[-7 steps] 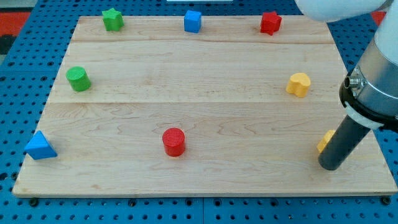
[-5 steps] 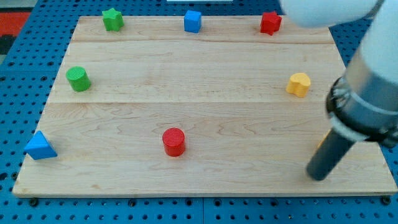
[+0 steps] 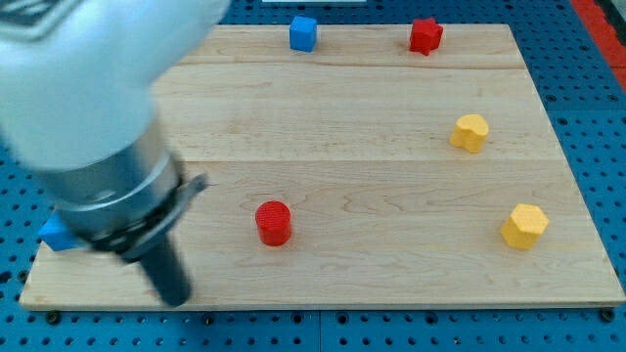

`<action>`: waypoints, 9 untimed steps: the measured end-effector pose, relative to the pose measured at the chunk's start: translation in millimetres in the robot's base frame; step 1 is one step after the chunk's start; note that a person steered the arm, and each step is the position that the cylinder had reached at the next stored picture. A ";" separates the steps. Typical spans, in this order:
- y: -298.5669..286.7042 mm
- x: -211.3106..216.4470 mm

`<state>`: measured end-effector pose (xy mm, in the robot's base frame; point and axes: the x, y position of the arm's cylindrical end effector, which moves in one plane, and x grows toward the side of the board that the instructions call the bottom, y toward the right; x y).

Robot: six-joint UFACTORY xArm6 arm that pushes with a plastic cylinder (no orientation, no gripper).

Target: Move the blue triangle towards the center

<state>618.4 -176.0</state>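
Observation:
The blue triangle (image 3: 54, 233) lies at the board's lower left edge; a good part of it shows, only its upper right part is hidden behind my arm. My tip (image 3: 177, 298) rests on the board near the view's bottom, to the right of the triangle and a little below it, not touching it. A red cylinder (image 3: 274, 223) stands to the tip's upper right.
A blue cube (image 3: 303, 32) and a red star (image 3: 424, 36) sit along the top edge. A yellow heart-like block (image 3: 469, 132) and a yellow hexagon (image 3: 524, 226) are at the right. My arm hides the board's upper left.
My arm swept from the board's lower right to its lower left. The yellow hexagon is now uncovered; the two green blocks are now hidden behind the arm.

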 end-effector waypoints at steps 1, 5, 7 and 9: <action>-123.6 -7.9; -31.5 -98.0; -85.7 -39.9; -11.3 -52.2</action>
